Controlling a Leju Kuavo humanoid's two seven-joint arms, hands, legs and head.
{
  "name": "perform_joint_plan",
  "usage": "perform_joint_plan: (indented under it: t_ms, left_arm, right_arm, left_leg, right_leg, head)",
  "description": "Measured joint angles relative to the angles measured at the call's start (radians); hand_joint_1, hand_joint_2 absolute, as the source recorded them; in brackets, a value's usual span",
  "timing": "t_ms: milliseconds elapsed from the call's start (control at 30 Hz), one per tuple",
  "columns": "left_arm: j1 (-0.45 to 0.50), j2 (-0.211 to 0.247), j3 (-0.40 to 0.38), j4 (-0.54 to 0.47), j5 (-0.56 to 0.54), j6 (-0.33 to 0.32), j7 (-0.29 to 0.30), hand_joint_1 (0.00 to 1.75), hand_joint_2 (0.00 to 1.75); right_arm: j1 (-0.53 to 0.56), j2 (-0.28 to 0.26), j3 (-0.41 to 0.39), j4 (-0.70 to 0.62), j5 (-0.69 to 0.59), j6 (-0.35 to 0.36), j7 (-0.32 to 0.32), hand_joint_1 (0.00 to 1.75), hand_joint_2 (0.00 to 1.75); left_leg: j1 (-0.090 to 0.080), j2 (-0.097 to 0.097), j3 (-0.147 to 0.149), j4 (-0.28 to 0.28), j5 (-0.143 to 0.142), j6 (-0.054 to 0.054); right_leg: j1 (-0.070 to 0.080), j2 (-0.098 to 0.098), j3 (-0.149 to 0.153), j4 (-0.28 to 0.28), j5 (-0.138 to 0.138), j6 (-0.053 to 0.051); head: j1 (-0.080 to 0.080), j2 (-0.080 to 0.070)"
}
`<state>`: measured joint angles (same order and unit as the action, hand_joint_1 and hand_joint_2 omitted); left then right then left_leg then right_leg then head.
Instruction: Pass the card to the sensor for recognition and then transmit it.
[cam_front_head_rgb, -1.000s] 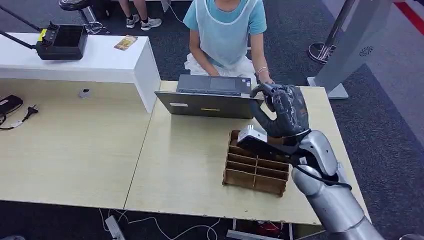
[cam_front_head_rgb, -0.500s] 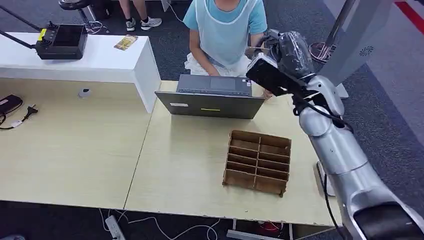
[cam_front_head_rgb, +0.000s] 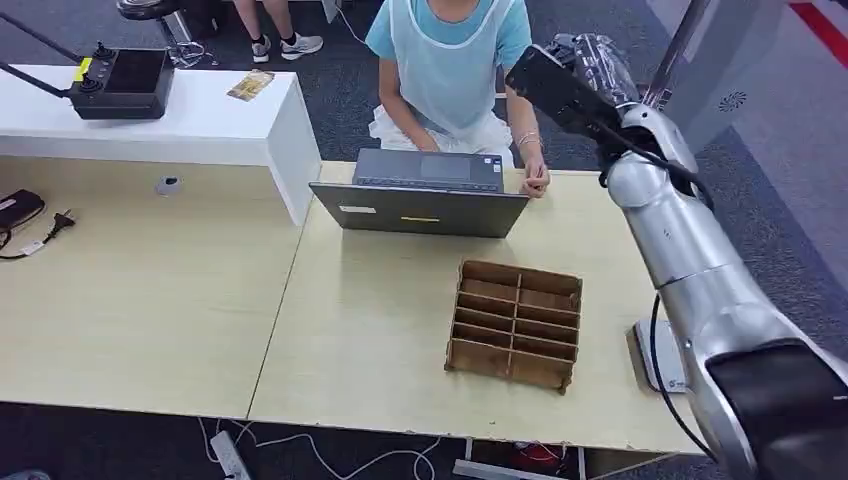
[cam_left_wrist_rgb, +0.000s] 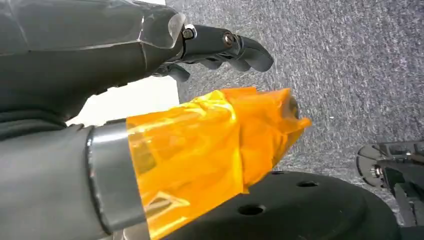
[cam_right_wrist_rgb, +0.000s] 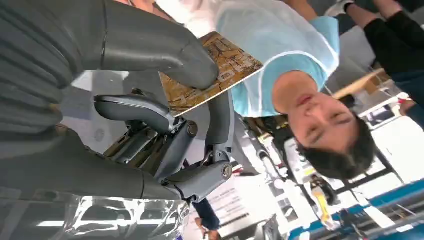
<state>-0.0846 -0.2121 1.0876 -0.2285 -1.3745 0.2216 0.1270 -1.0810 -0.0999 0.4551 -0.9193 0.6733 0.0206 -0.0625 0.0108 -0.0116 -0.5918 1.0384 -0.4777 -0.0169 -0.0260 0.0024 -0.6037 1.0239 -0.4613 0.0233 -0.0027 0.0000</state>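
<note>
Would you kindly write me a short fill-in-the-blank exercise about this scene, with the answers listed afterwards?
1. The right hand holds a brown patterned ____ under its thumb.
2. The wooden divided organizer rests on the ____.
3. The laptop sits in front of a seated ____.
4. The left hand's thumb is wrapped in ____ film.

Answers: card; table; person; orange

The raised right hand (cam_front_head_rgb: 590, 60) has a person (cam_front_head_rgb: 450, 60) just beside it; below, a laptop (cam_front_head_rgb: 425, 195) and divided tray (cam_front_head_rgb: 515, 325) occupy the desk (cam_front_head_rgb: 380, 330).
</note>
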Motion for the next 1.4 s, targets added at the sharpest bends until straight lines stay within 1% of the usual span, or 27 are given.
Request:
perform_joint_plan:
  t_ms: [200, 300, 433, 767, 967, 1000, 1033, 1067, 1100, 1133, 1400]
  left_arm:
    - [0.0, 0.0, 0.0, 0.0, 0.011, 0.0, -0.002, 0.0, 0.0]
    - [0.0, 0.0, 0.0, 0.0, 0.016, 0.0, -0.002, 0.0, 0.0]
    - [0.0, 0.001, 0.0, 0.0, 0.02, 0.0, -0.003, 0.0, 0.0]
    - [0.0, 0.005, 0.0, 0.0, 0.016, 0.002, 0.002, 0.0, 0.0]
    - [0.0, 0.008, 0.0, 0.0, 0.011, 0.004, 0.003, 0.0, 0.0]
    - [0.0, 0.008, 0.0, 0.0, 0.01, 0.004, 0.003, 0.0, 0.0]
    - [0.0, 0.008, 0.0, 0.0, 0.01, 0.004, 0.005, 0.0, 0.0]
    - [0.0, 0.008, 0.0, 0.0, 0.008, 0.004, 0.008, 0.0, 0.0]
    - [0.0, 0.008, 0.0, 0.0, 0.008, 0.004, 0.009, 0.0, 0.0]
    - [0.0, 0.008, 0.0, 0.0, 0.007, 0.004, 0.01, 0.0, 0.0]
    - [0.0, 0.008, 0.0, 0.0, 0.002, 0.002, 0.012, 0.0, 0.0]
  right_arm:
    - [-0.042, 0.018, -0.022, 0.122, -0.016, -0.007, 0.006, 1.75, 1.75]
    - [-0.044, 0.027, -0.059, 0.161, -0.068, -0.007, 0.004, 1.75, 1.75]
    - [-0.046, 0.029, -0.093, 0.204, -0.082, -0.007, 0.011, 1.75, 1.75]
    - [-0.047, 0.028, -0.145, 0.285, -0.098, -0.011, 0.023, 1.75, 1.75]
    - [-0.046, 0.027, -0.168, 0.309, -0.107, -0.019, 0.021, 1.75, 1.75]
    - [-0.046, 0.026, -0.169, 0.311, -0.107, -0.019, 0.021, 1.71, 1.75]
    - [-0.046, 0.026, -0.171, 0.313, -0.106, -0.02, 0.021, 1.36, 1.75]
    - [-0.046, 0.026, -0.172, 0.315, -0.106, -0.02, 0.02, 1.22, 1.75]
    - [-0.046, 0.026, -0.172, 0.317, -0.106, -0.02, 0.02, 1.22, 1.75]
    - [-0.046, 0.026, -0.172, 0.318, -0.106, -0.02, 0.019, 0.0, 1.75]
    - [-0.046, 0.024, -0.176, 0.32, -0.109, -0.034, -0.005, 0.0, 1.75]
  left_leg:
    - [0.0, 0.0, 0.0, 0.0, 0.0, 0.0]
    - [0.0, 0.0, 0.0, 0.0, 0.0, 0.0]
    - [0.0, 0.0, 0.0, 0.0, 0.0, 0.0]
    - [0.0, 0.0, 0.0, 0.0, 0.0, 0.0]
    - [0.0, 0.0, 0.0, 0.0, 0.0, 0.0]
    - [0.0, 0.0, 0.0, 0.0, 0.0, 0.0]
    - [0.0, 0.0, 0.0, 0.0, 0.0, 0.0]
    - [0.0, 0.0, 0.0, 0.0, 0.0, 0.0]
    - [0.0, 0.0, 0.0, 0.0, 0.0, 0.0]
    - [0.0, 0.0, 0.0, 0.0, 0.0, 0.0]
    - [0.0, 0.0, 0.0, 0.0, 0.0, 0.0]
  right_leg:
    - [0.0, 0.0, 0.0, 0.0, 0.0, 0.0]
    - [0.0, 0.0, 0.0, 0.0, 0.0, 0.0]
    - [0.0, 0.0, 0.0, 0.0, 0.0, 0.0]
    - [0.0, 0.0, 0.0, 0.0, 0.0, 0.0]
    - [0.0, 0.0, -0.001, 0.0, 0.0, 0.0]
    - [0.0, 0.0, -0.001, 0.0, 0.0, 0.0]
    - [0.0, 0.0, -0.001, 0.0, 0.0, 0.0]
    - [0.0, 0.0, -0.001, 0.0, 0.0, 0.0]
    - [0.0, 0.0, -0.001, 0.0, 0.0, 0.0]
    - [0.0, 0.0, -0.001, 0.0, 0.0, 0.0]
    - [0.0, 0.0, -0.001, 0.0, 0.0, 0.0]
  head:
    - [0.0, 0.0]
    - [0.0, 0.0]
    - [0.0, 0.0]
    - [0.0, 0.0]
    - [0.0, 0.0]
    - [0.0, 0.0]
    - [0.0, 0.0]
    - [0.0, 0.0]
    - [0.0, 0.0]
    - [0.0, 0.0]
    - [0.0, 0.0]
